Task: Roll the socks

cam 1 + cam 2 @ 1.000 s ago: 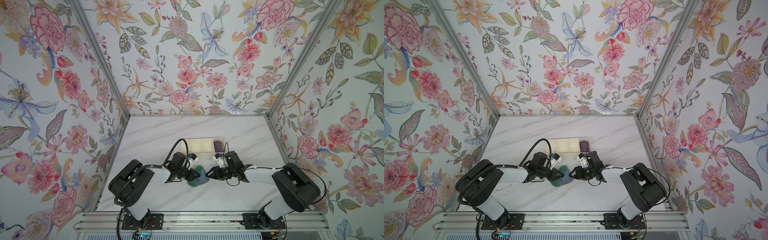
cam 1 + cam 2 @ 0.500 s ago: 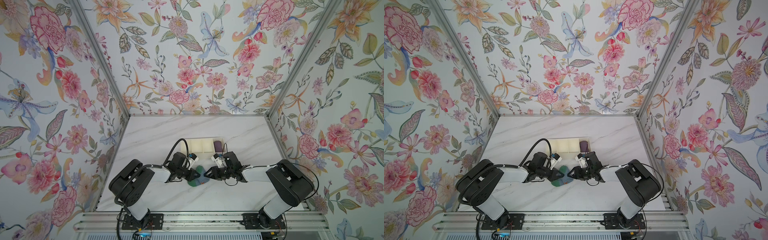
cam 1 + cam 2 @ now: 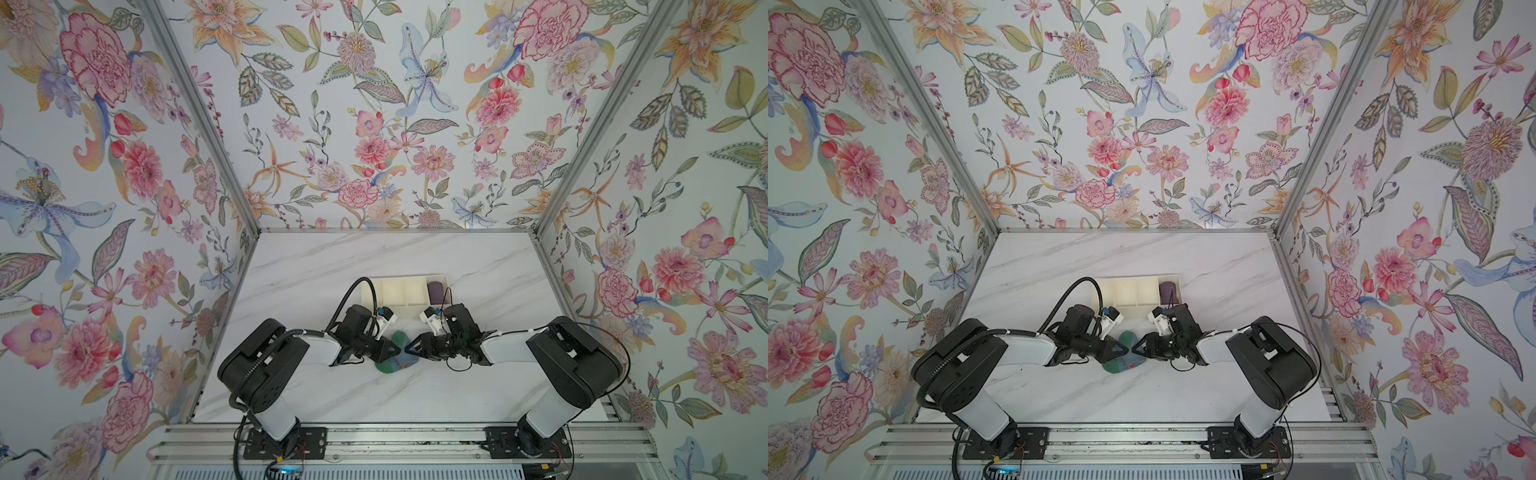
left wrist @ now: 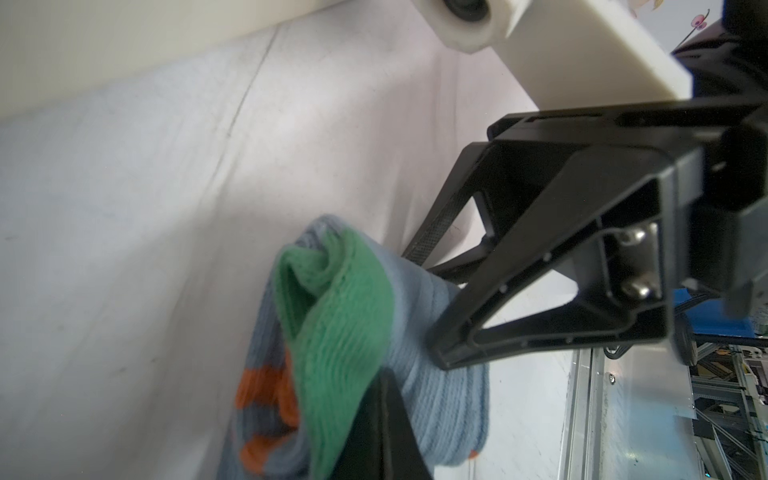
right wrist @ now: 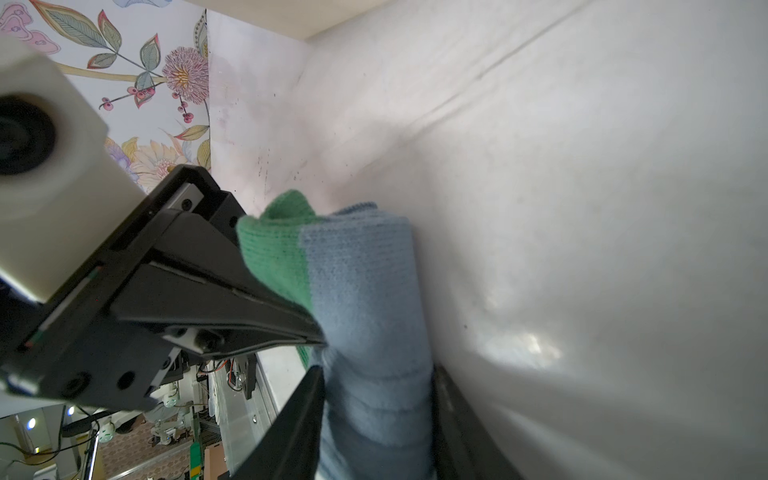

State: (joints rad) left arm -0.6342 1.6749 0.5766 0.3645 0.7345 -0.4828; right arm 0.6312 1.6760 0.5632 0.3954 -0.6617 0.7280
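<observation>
Floral-papered walls enclose a white marble-patterned surface. Near its centre lie the socks, a blue-grey ribbed pair with green toes and orange stripes, bunched into a loose roll. They sit at 6 o'clock from a cream compartment tray.

Reaching in from 9 o'clock, the left end effector is clenched tight, its tips pinching the green fold of the bundle. From 3 o'clock the right end effector meets it almost tip to tip. The right wrist view shows its two fingers straddling the blue-grey roll and closing on it from both sides.

A dark purple rolled bundle rests in the tray's compartment at the 3 o'clock end, well apart from the socks.
</observation>
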